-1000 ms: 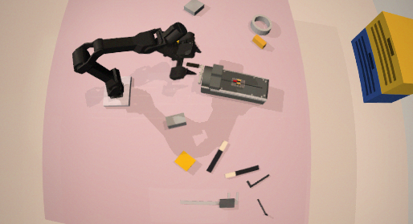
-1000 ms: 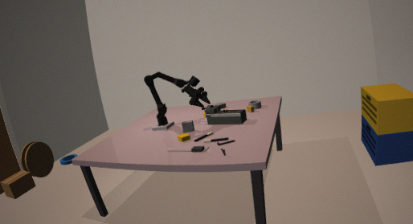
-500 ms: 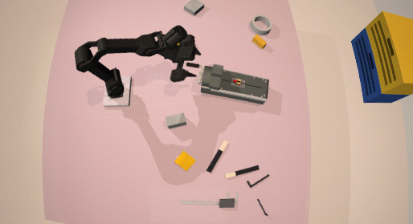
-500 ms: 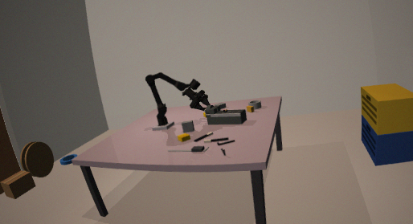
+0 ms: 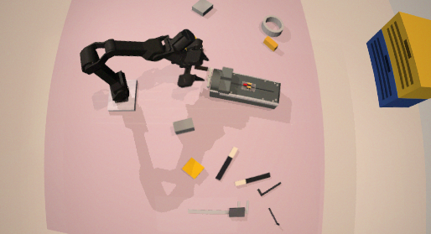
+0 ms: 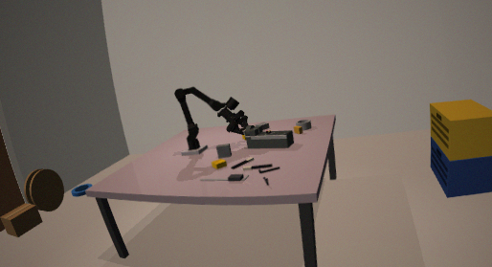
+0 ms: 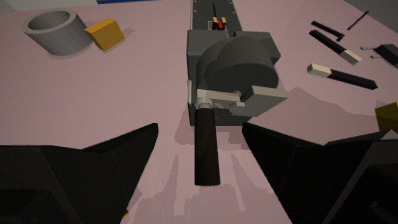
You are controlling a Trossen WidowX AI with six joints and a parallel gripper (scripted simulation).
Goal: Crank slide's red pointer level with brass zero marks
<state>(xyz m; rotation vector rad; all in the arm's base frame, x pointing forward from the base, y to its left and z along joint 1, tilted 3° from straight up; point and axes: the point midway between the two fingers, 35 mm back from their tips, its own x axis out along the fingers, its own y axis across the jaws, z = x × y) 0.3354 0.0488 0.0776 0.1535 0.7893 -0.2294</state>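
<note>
The machine (image 5: 264, 97) (image 6: 270, 142) (image 7: 200, 12) is a long dark grey box with a round housing at its near end. Its crank arm (image 7: 220, 96) is pale metal and bears a dark brown handle (image 7: 206, 150) that sticks out toward the wrist camera. The red pointer (image 5: 245, 85) (image 7: 220, 25) sits slightly to the crank side of the two brass marks, not level with them. My gripper (image 5: 205, 69) (image 7: 201, 127) is open, its fingers on either side of the handle with visible gaps in the wrist view. Whether the fingertips reach the handle's depth is hard to tell.
A grey ring (image 5: 272, 27) (image 7: 57, 32) and an orange block (image 5: 271, 44) (image 7: 106, 34) lie beyond the machine. A grey block (image 5: 184, 126), a yellow block (image 5: 193, 168), two black-and-cream bars and a caliper (image 5: 236, 212) lie on the table's other side.
</note>
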